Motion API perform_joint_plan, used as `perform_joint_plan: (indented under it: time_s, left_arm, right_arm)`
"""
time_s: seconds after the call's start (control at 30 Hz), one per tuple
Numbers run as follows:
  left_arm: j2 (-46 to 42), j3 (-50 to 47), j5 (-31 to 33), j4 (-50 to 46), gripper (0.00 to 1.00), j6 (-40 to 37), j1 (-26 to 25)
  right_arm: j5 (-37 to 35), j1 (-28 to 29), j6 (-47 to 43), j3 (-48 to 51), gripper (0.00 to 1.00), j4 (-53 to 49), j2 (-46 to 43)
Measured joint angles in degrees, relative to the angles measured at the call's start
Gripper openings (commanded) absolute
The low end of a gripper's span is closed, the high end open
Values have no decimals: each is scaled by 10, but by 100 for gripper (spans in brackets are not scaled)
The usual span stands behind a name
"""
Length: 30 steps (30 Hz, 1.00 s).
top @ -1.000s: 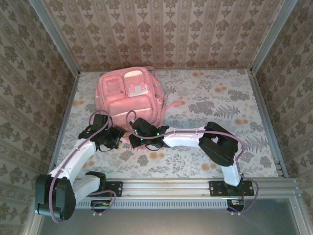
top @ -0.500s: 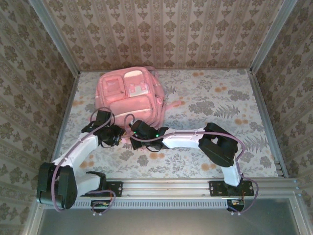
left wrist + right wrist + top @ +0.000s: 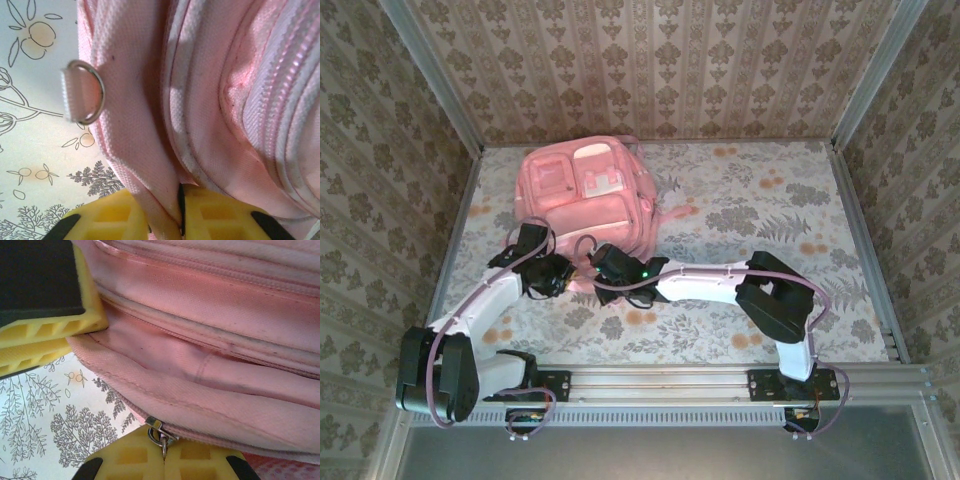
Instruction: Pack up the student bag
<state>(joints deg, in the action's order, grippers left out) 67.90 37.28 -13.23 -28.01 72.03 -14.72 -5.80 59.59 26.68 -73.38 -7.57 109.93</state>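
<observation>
A big soft pink cloth student bag (image 3: 585, 195) lies flat on the worktop (image 3: 770, 200). The worktop has a cover with flowers and leaves on it. The bag is at the far left side, close to the back wall, and its front pockets face up. Both arms reach in to the near edge of the bag and meet there, side by side.

The left tool (image 3: 175, 202) has yellow fingers. They are closed on a thin fold of pink cloth at the bag's edge, and the fold runs down between them. Just up from there, a small silver metal ring (image 3: 86, 92) hangs on a short white loop at the side of the bag (image 3: 210, 100). The ring sits over the flowery worktop (image 3: 35, 165).

The right tool (image 3: 164, 451) is closed too. Its two yellow fingers press together on a small silver metal zip pull (image 3: 156, 427) at the bottom seam of the bag (image 3: 225, 340). One yellow finger of the left tool (image 3: 47, 335) touches the bag at the upper left of the right wrist view.
</observation>
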Motion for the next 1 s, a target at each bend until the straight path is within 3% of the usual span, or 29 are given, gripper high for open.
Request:
perform_joint_plan:
  time_s: [0.6,1.0]
  left_arm:
    - [0,35,-4,-35,5,-17,-3]
    - [-11,35,-5,-37,3,-37,-7]
  right_arm:
    - [33,-33,-33,19,0,-29,-35]
    - [82,-69,-75,18,0,-75,-51]
